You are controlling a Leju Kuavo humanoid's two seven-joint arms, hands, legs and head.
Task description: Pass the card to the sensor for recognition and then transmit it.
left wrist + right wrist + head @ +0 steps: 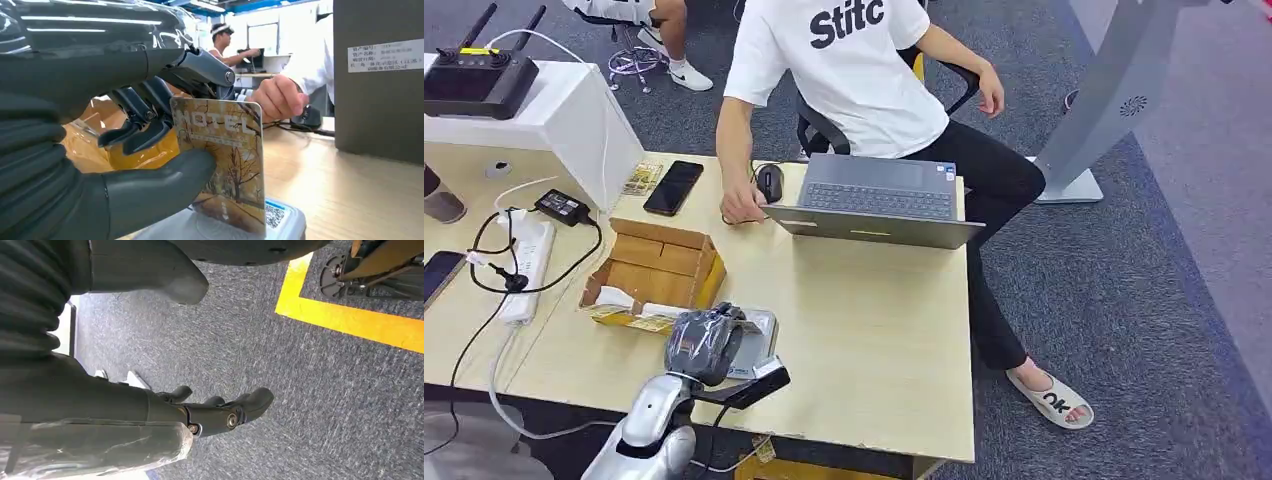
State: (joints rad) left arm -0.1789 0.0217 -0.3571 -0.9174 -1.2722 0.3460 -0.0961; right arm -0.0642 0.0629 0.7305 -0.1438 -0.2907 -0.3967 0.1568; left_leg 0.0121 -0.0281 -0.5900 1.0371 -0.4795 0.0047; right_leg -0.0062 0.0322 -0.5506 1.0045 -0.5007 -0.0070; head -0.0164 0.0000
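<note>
1. The left hand pinches the card between its thick grey thumb, which lies flat across the printed face, and the darker fingers curled behind the card's back.
2. The card is a thin, stiff rectangle with rounded corners and a glossy face: autumn trees in yellow and brown, with "HOTEL" in white letters near its upper edge.
3. It stands nearly upright, its lower edge resting on the sensor, a low, pale grey plastic pad with rounded edges and a small square code printed on top.
4. From the head view the hand, wrapped in crinkled clear film over a grey ribbed cover, sits over the sensor near the front edge of the table, a smooth light wood surface.
5. Just behind the sensor is an open cardboard box with a strip of yellowish cards along its near side.
6. A grey laptop lies open at the far edge, where a person in a white T-shirt rests a hand beside a black mouse.
7. A black phone lies to the left of the mouse.
8. The right hand hangs over speckled blue-grey carpet crossed by a yellow tape line; its dark fingers are open, nearly straight, and hold nothing.
</note>
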